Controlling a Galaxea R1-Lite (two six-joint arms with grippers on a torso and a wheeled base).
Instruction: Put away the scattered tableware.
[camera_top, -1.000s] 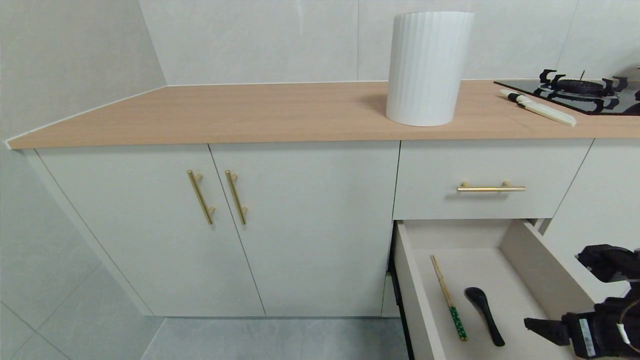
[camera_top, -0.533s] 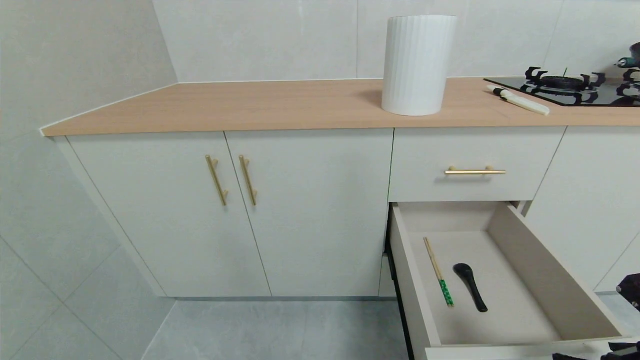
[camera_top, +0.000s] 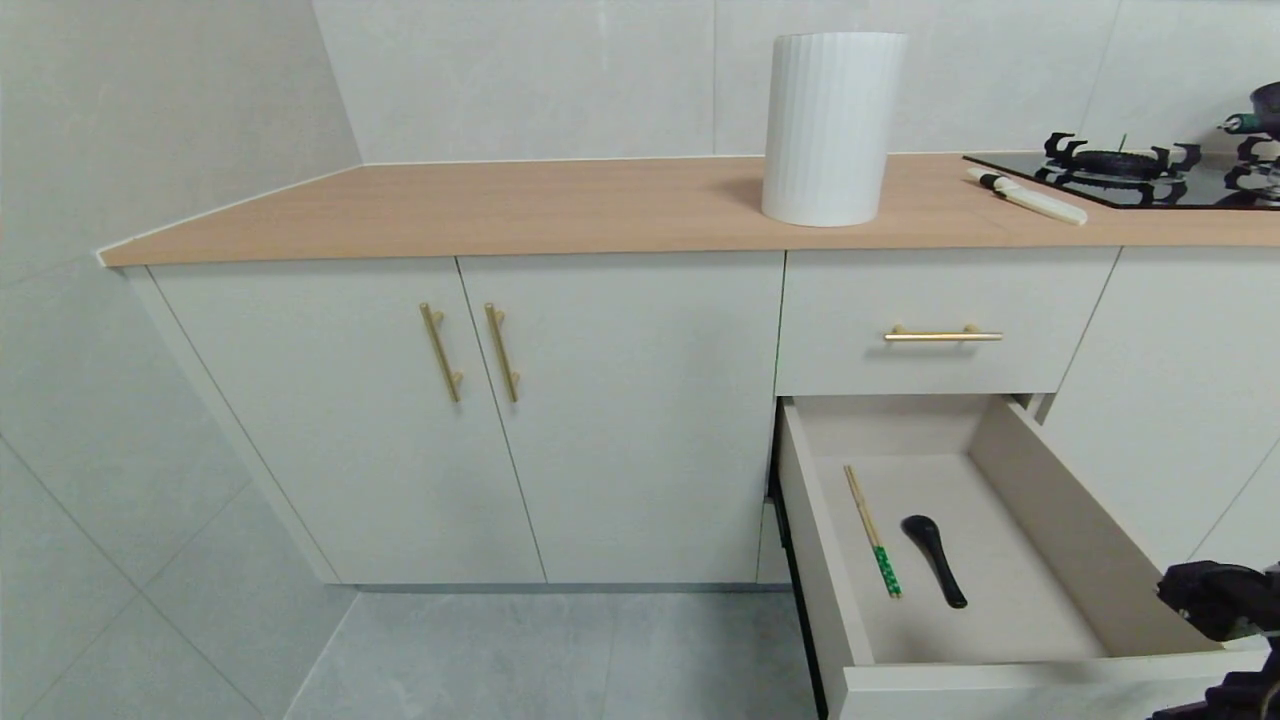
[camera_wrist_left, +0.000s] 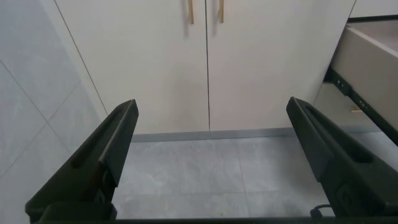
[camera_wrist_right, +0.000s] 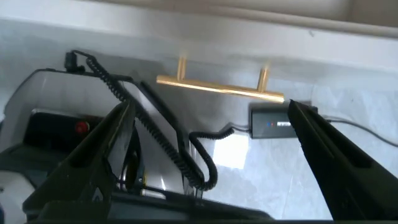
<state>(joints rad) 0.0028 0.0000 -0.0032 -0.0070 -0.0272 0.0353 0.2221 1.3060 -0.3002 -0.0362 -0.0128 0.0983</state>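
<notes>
The lower drawer (camera_top: 812, 520) stands pulled out. A pair of wooden chopsticks with green ends (camera_top: 873, 532) and a black spoon (camera_top: 936, 560) lie side by side on its floor. A knife in a white sheath (camera_top: 1026, 195) rests on the wooden counter beside the stove. My right gripper (camera_wrist_right: 211, 162) is open and empty, facing a gold handle (camera_wrist_right: 221, 89) on a pale drawer front. In the head view its black bulk (camera_top: 1215, 598) sits by the drawer's front right corner. My left gripper (camera_wrist_left: 211, 162) hangs open and empty over the floor before the cabinet doors.
A tall white ribbed container (camera_top: 826, 125) stands on the counter above the closed upper drawer (camera_top: 942, 336). The black stove (camera_top: 1130, 170) is at the far right. Two cabinet doors with gold handles (camera_top: 470, 350) are to the left. The open drawer's side (camera_wrist_left: 373, 56) juts out beside my left gripper.
The head camera has drawn back, so the drawer's front edge now shows. My right gripper has come away from above the drawer to its front right corner. Chopsticks and spoon lie as before.
</notes>
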